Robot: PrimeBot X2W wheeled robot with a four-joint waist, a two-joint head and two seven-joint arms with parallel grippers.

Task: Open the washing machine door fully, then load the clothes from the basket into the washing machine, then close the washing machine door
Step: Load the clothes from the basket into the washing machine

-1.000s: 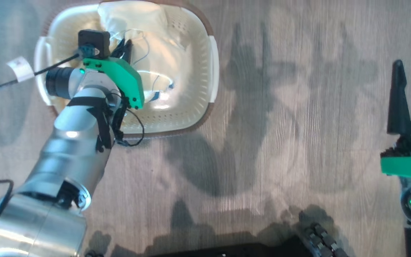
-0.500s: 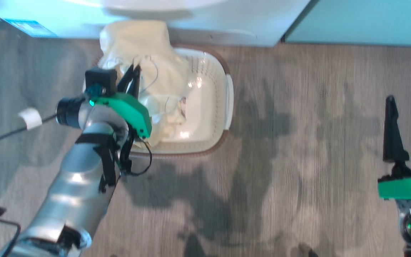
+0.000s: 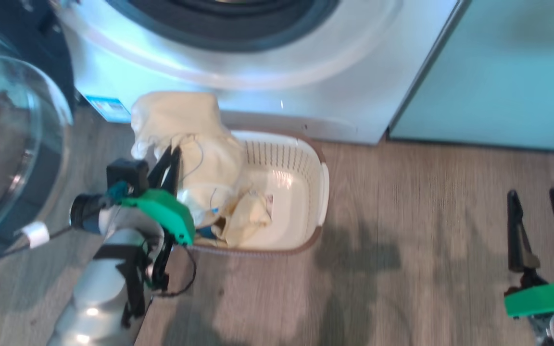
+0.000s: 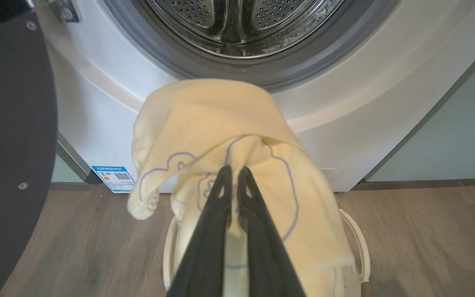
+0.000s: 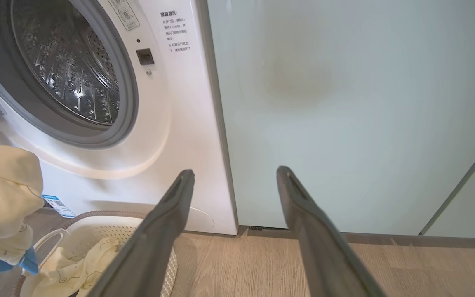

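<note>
Left gripper (image 4: 234,170), fingers pressed together on a fold of the yellow garment (image 4: 204,119) at the centre of the left wrist view. The cloth bulges over the fingertips and hangs down on both sides, so its long axis runs top to bottom of the frame, and its lower end reaches into the basket (image 4: 359,243) at the bottom edge. The drum (image 4: 237,24) opens at top centre, directly up-frame of the pinched fold, with its mouth facing the camera. The door (image 4: 10,123) stands swung wide at the left edge, clear of that path. In the head view the basket sits at centre, just in front of the washing machine (image 3: 306,96). More clothes (image 5: 76,268) lie inside it, and a blue piece (image 5: 29,262) shows beneath the lifted cloth. Judged next move: carry the garment up-frame and into the drum, high enough for the trailing end to clear the grey seal (image 4: 167,62). Right gripper (image 5: 235,171), fingers spread and holding nothing, faces a mint cabinet panel (image 5: 344,103), well apart from the basket — the left arm is nearer.
</note>
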